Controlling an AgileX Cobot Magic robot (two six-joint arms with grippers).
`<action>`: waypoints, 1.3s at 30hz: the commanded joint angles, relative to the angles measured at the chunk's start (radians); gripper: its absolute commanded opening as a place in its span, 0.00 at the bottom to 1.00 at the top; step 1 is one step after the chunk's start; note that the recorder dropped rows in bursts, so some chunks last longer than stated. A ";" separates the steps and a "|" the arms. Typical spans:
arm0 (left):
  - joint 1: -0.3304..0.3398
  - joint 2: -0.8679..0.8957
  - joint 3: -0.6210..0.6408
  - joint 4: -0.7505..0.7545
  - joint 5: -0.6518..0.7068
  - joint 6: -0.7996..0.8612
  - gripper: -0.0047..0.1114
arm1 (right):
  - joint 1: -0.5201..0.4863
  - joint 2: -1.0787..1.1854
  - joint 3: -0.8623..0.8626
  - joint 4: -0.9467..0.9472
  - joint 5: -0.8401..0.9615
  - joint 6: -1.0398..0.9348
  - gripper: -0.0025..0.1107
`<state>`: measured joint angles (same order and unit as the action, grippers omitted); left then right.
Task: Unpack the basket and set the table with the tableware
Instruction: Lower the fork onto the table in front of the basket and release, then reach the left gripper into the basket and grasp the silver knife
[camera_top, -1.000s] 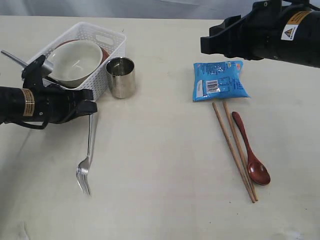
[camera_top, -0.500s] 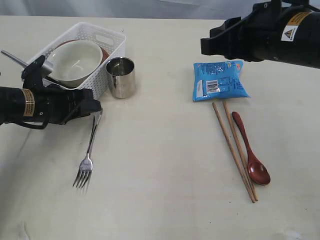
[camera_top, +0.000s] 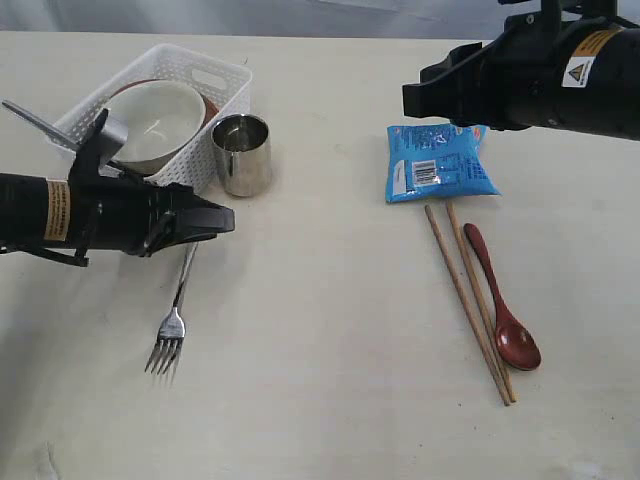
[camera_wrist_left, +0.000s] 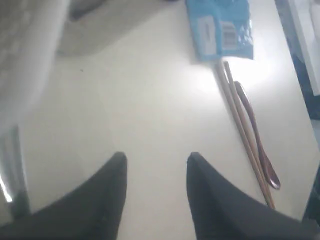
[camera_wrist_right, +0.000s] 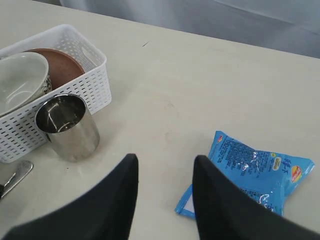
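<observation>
The white basket (camera_top: 222, 82) stands at the back left with the cream bowl (camera_top: 152, 122) and the brown saucer (camera_top: 209, 106) inside; a steel knife (camera_top: 28, 118) pokes out of its left end. The steel cup (camera_top: 242, 154) stands beside the basket. The fork (camera_top: 176, 305) lies flat on the table (camera_top: 320, 330). My left gripper (camera_top: 228, 220) hovers just over the fork's handle, open and empty, as the left wrist view (camera_wrist_left: 156, 159) confirms. Chopsticks (camera_top: 468, 300) and the reddish-brown spoon (camera_top: 502, 305) lie at the right. My right gripper (camera_wrist_right: 165, 159) hangs open above the table's far side.
A blue snack packet (camera_top: 440, 160) lies just beyond the chopsticks, under my right arm. The right wrist view also takes in the cup (camera_wrist_right: 67, 127), the basket (camera_wrist_right: 75, 39) and the packet (camera_wrist_right: 255, 170).
My left gripper opened and let go of the fork, which now lies flat on the table. The gripper then moved right over the fork's handle. The right arm barely shifted.
</observation>
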<state>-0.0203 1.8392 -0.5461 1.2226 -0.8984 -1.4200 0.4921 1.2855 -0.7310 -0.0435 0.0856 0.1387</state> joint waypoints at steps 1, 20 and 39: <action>-0.004 -0.002 -0.003 0.105 -0.072 -0.024 0.37 | 0.002 -0.009 0.000 -0.004 0.001 0.007 0.34; -0.002 -0.501 -0.082 0.296 0.200 -0.261 0.37 | 0.002 -0.009 0.000 -0.004 -0.014 0.001 0.34; -0.002 -0.578 -0.072 0.496 0.993 -0.658 0.60 | 0.002 -0.009 0.000 -0.004 -0.049 -0.008 0.34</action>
<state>-0.0203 1.2603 -0.6443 1.7206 0.0317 -2.0344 0.4921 1.2855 -0.7310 -0.0435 0.0230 0.1372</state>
